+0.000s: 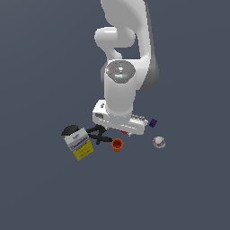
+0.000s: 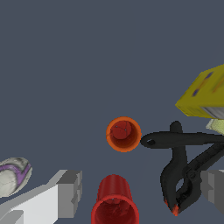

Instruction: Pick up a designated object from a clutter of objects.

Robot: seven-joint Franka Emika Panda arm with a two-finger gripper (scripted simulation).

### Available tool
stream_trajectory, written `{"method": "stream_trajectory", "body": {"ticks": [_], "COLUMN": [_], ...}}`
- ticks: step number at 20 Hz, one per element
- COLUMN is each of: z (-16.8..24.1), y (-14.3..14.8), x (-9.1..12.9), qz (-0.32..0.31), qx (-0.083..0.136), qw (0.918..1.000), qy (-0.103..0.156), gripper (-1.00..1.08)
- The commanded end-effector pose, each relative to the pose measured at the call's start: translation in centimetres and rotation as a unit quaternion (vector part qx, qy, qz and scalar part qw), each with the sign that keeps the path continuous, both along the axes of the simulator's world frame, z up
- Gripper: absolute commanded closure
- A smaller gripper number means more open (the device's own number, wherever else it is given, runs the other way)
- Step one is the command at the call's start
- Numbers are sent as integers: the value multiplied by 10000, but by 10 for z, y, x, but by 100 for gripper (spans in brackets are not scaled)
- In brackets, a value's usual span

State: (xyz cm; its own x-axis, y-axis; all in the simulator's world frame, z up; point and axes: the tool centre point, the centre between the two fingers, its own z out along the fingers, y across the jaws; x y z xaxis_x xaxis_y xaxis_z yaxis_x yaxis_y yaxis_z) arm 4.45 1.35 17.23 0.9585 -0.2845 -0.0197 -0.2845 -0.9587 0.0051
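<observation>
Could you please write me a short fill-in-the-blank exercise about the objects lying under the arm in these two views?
1. The small orange tapered plastic cup stands upright with its opening facing ____.
2. The darker red plastic cup stands on its ____.
3. In the exterior view, the white ball lies to the orange cup's ____.
4. The black plastic clamp has ____ tips on its jaws.

Missing words: up; base; right; orange

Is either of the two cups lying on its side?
No, the darker red cup stands upright, its open mouth facing the wrist camera. The orange cup stands upright, so the camera looks straight down into it.
</observation>
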Motion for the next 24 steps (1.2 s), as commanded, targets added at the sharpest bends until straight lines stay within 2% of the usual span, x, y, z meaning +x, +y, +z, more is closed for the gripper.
{"method": "stream_trajectory", "body": {"ticks": [1,11,19,24], "z": [-24,-79,-86,-105], "y": [0,-1,-1,-2], "x": [4,9,8,8], "qz": [-281,-908,-941,-951], "qx": [1,-11,-13,-14], "qw": [9996,9958,9955,9954], "qy": [-33,-95,-91,-96], "gripper": [-92,-92,-92,-92]}}
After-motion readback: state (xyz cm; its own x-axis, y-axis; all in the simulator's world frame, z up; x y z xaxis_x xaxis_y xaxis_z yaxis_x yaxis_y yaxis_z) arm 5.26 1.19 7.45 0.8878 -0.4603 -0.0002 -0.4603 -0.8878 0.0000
